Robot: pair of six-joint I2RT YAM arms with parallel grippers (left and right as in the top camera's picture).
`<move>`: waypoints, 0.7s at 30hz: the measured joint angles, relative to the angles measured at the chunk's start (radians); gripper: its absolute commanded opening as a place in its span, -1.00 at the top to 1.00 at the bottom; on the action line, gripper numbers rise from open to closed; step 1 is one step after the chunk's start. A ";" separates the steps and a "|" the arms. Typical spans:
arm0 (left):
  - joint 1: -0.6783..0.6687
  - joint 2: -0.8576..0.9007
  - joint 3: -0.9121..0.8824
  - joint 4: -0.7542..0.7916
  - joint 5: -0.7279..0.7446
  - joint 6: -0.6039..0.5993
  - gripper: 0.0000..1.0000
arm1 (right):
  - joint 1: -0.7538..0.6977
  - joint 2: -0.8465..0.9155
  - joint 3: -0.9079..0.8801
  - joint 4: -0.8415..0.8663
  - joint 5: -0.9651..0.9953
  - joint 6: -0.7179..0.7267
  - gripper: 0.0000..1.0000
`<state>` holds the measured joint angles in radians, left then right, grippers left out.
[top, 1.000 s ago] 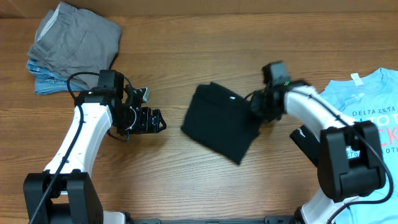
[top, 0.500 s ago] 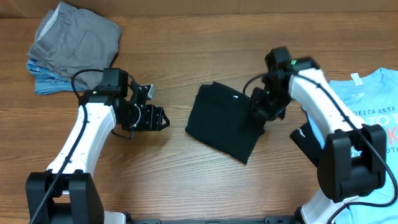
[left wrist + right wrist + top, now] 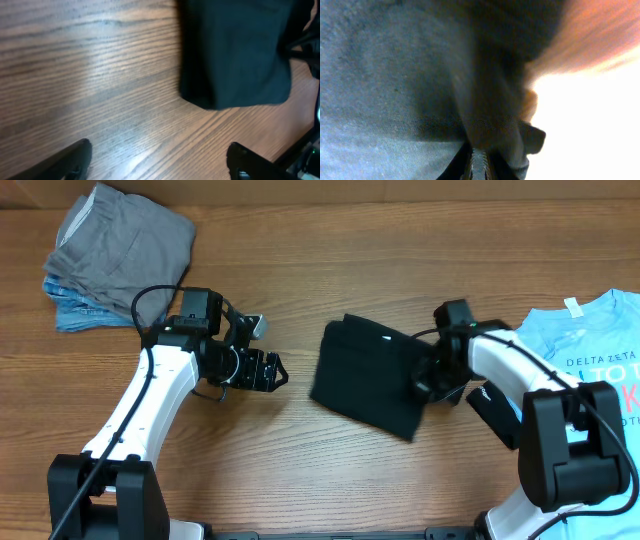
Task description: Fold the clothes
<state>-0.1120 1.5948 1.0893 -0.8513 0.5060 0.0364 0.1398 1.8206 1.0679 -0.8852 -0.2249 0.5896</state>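
1. The black T-shirt (image 3: 365, 375) lies folded into a compact, slightly tilted rectangle on the bench (image 3: 300, 470), a little right of the middle of the overhead view. A small white tag (image 3: 387, 335) shows near its upper edge.
2. The right claw (image 3: 428, 380) sits at the right-hand edge of the black T-shirt, touching the cloth. In the right wrist view dark fabric fills the left and middle of the frame, and a raised ridge of it runs up from the fingertips (image 3: 470, 165) at the bottom. The fingertips stand pressed almost together. The picture is blurred, but they appear to be pinching that ridge of the shirt.
3. The left claw (image 3: 278, 372) hovers over bare wood to the left of the black T-shirt, near it but apart, and points toward it. Its fingers (image 3: 70, 161) are spread wide: in the left wrist view one sits in each lower corner with only wood grain between them, and the rounded corner of the shirt lies ahead at upper right.
4. A grey garment (image 3: 125, 235) lies bunched in the upper left of the overhead view, on top of a blue piece (image 3: 68, 312) that pokes out along its lower left edge.
5. A light-blue printed tee (image 3: 585, 340) lies flat at the right edge of the frame, partly behind the right arm.
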 measured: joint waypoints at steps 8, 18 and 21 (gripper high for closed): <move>-0.050 0.001 0.000 0.109 0.010 -0.029 -0.86 | -0.053 0.042 0.259 -0.212 0.187 -0.169 0.56; -0.188 0.172 0.004 0.265 0.109 -0.225 -0.76 | -0.048 0.041 0.312 -0.323 -0.032 -0.253 0.54; -0.206 0.245 0.003 0.335 0.152 -0.275 -0.67 | -0.047 0.041 0.242 -0.254 -0.075 -0.248 0.55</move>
<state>-0.3180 1.8400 1.0927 -0.5163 0.6579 -0.2390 0.0925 1.8618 1.3102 -1.1389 -0.3000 0.3416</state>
